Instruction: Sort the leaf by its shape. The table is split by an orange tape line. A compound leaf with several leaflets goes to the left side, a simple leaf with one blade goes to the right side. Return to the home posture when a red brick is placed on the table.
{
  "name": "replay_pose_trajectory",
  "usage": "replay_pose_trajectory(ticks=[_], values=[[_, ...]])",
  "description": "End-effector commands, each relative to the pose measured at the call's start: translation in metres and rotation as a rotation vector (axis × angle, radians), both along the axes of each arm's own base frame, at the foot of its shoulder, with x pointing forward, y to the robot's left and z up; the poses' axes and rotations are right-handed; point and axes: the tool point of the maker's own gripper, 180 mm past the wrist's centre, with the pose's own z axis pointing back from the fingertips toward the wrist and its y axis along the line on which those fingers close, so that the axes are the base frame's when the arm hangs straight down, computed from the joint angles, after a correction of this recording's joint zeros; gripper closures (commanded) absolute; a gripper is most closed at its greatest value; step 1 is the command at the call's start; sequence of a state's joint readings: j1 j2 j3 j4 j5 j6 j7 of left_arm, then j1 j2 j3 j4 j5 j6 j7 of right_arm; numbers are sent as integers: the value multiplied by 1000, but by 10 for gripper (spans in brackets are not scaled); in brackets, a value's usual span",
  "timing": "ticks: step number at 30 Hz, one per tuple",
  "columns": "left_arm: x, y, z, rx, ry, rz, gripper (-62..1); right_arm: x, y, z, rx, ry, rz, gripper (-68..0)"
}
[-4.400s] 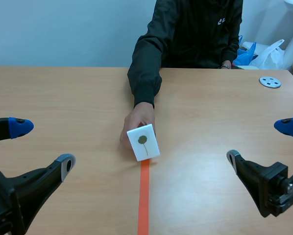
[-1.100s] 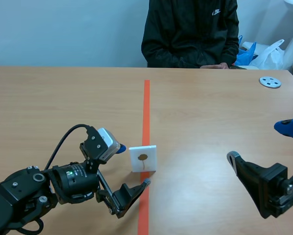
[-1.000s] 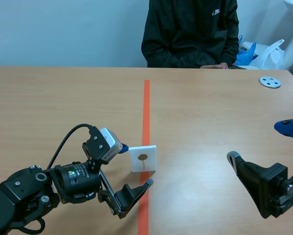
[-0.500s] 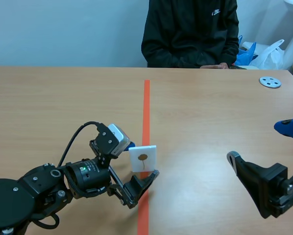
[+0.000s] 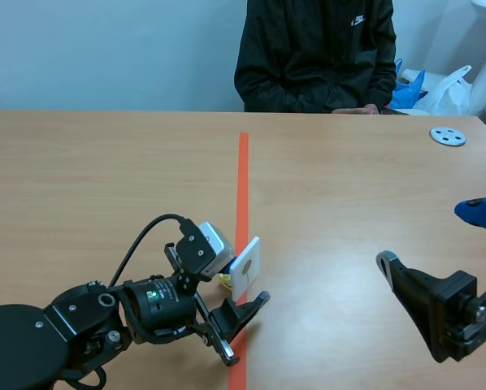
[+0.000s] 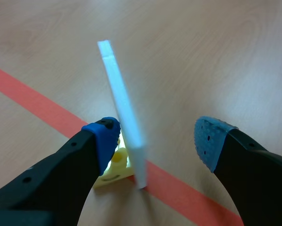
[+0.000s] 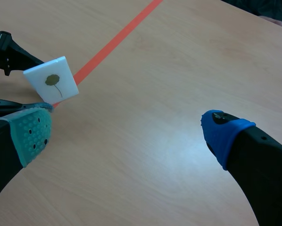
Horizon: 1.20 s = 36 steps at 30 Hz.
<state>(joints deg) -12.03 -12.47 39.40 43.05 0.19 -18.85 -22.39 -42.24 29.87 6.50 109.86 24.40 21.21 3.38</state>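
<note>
Leaf card [image 5: 245, 266] standing on edge over the orange tape line [image 5: 243, 179], with your left gripper [image 6: 157, 139] straddling it, fingers apart.

The card is a thin white tile showing one small round leaf blade on a stalk. It leans slightly and is propped in a small yellow stand [image 6: 113, 165] at its foot. One blue pad sits just beside its back face; whether it touches, you cannot tell. The other pad is well apart from the printed face. The card looks light, stiff and smooth, and likely to tip or slide on so small a base. Pinch it across both flat faces, low and near the stand. Your right gripper [image 7: 127, 128] hangs spread open over the right side of the table [image 5: 349, 203], holding nothing.
</note>
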Motion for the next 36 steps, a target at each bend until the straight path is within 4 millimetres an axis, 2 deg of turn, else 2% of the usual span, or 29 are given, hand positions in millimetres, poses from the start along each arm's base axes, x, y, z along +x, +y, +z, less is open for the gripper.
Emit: replay_pose_trajectory(ticks=[1,14,15,24,26,33,36], values=[[8,-4,13,-35,-30,14,-355,5,-1,9,3,-35,-3,-679],[17,0,17,-85,-1,88,-354,5,-1,9,3,-35,-3,-679],[18,-1,17,-90,10,99,-343,5,-1,9,3,-35,-3,-679],[18,-4,11,-71,27,121,-82,5,-1,9,3,-34,-3,-679],[18,-4,11,-71,27,121,-46,5,-1,9,3,-34,-3,-679],[21,-4,15,-68,25,123,-27,5,-1,9,1,-34,-3,-679],[29,0,24,-62,15,136,-27,5,-1,9,0,-34,-2,-679]])
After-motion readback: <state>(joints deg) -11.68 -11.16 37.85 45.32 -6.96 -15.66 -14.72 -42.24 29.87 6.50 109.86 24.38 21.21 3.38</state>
